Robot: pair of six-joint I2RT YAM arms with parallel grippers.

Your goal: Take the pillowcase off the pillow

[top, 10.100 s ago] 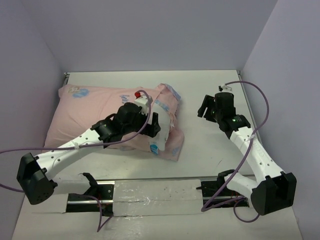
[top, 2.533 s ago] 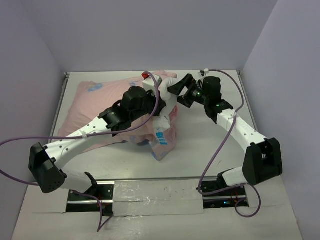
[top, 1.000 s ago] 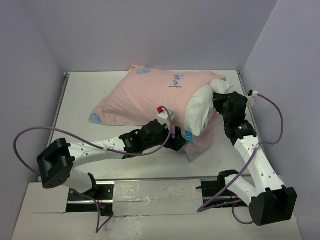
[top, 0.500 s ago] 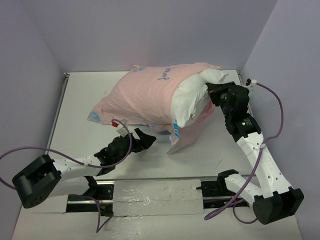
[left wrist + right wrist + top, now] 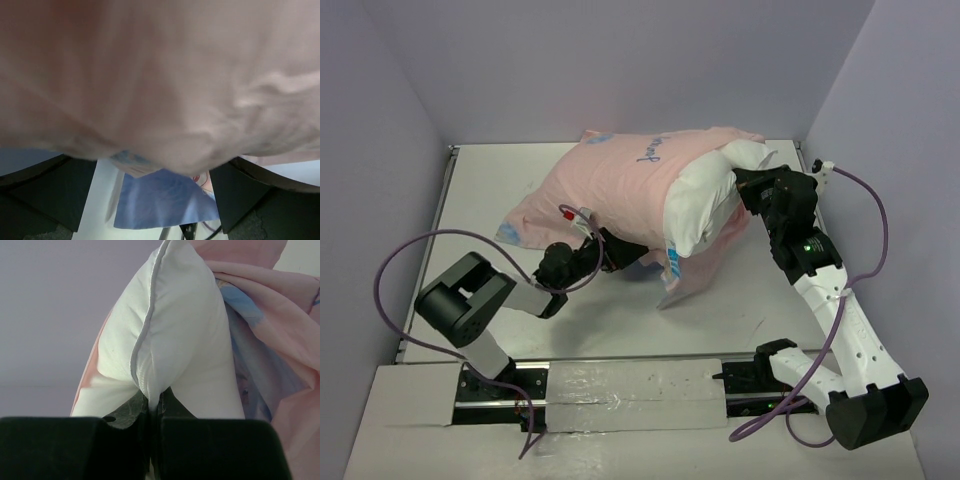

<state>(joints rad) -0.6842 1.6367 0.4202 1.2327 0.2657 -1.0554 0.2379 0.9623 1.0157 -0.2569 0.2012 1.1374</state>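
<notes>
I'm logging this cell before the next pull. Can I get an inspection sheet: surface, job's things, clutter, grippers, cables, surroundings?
Surface: white table, bare where it shows.
Job's things: pillowcase lies pink side up and covers most of the pillow. The pillow's white end sticks out of the opening on the right.
Clutter: nothing seen.
Grippers: right gripper is shut on the seam of the pillow's exposed end. Left gripper is open, at the pillowcase's near edge.
Cables: purple cables loop off both arms, none across the pillow.
Surroundings: plain lilac walls on three sides.
</notes>
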